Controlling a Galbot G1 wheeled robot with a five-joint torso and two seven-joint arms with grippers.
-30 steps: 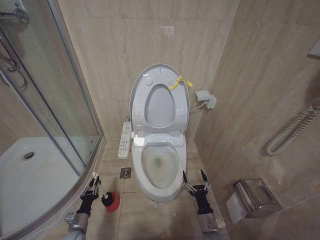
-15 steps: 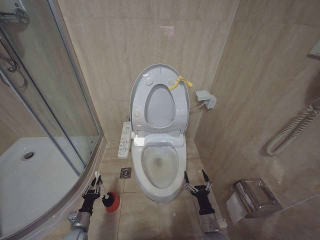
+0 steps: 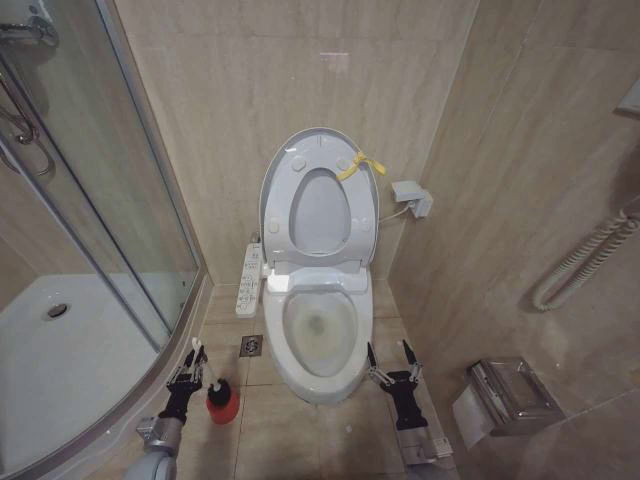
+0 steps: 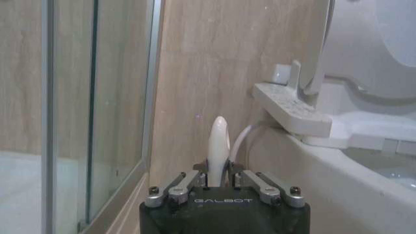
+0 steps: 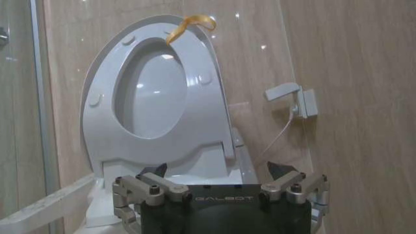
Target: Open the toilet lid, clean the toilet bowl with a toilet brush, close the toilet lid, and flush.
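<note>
Change: left claw has shifted slightly since a second ago, and the black bristle head that sat in the red cup is now up on the cup's rim.
Left claw: low at the left of the toilet, clamped tight on the toilet brush, whose white handle tip pokes up between its fingers.
Toilet brush: upright, bristle head touching the top of the red cup on the floor tiles.
Right claw: spread wide, gripping nothing, hanging low beside the right front of the toilet bowl.
Toilet lid: raised against the back wall with the seat, yellow ribbon at its top edge.
Toilet bowl: uncovered, between the two claws.
</note>
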